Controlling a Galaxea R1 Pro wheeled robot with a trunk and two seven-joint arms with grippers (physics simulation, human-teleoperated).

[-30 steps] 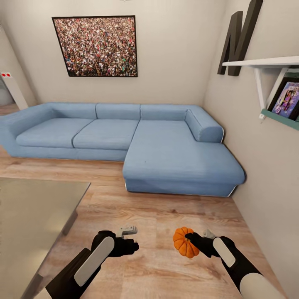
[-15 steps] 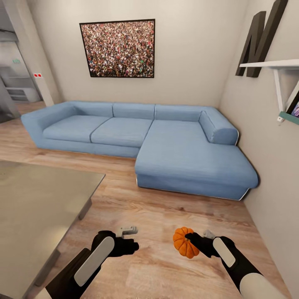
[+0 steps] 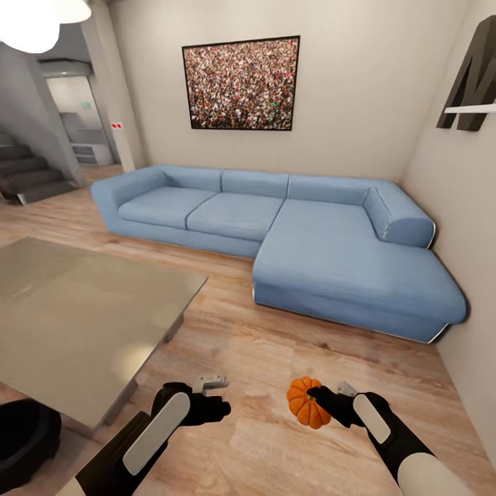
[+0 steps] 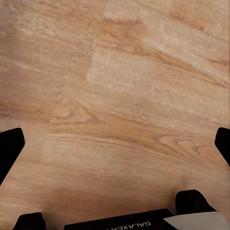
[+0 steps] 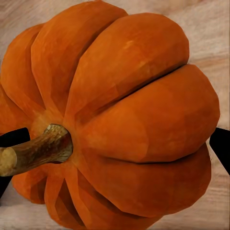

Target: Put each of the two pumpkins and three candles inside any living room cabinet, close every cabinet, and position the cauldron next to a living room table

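Observation:
A ribbed orange pumpkin [image 3: 306, 406] with a short brown stem hangs low over the wood floor, with my right gripper [image 3: 318, 398] shut on it. Close up in the right wrist view, the pumpkin [image 5: 129, 110] sits between the two black fingertips [image 5: 221, 146]. My left gripper [image 3: 219, 408] is open and holds nothing, with bare floorboards between its fingers [image 4: 9, 148]. A black rounded cauldron [image 3: 24, 437] shows partly at the lower left, beside the grey table [image 3: 83, 310]. The candles and the cabinet are out of view.
A blue L-shaped sofa [image 3: 310, 234] fills the far side under a framed crowd picture [image 3: 241, 83]. A wall [image 3: 475, 275] runs along the right. Stairs [image 3: 27, 172] and a doorway lie at the far left. Open wood floor [image 3: 234, 344] lies between table and sofa.
The whole view has swung to the left, so sofa and picture sit further right, and the stairs, more of the table and the cauldron have come into view. Both arms hold the same pose.

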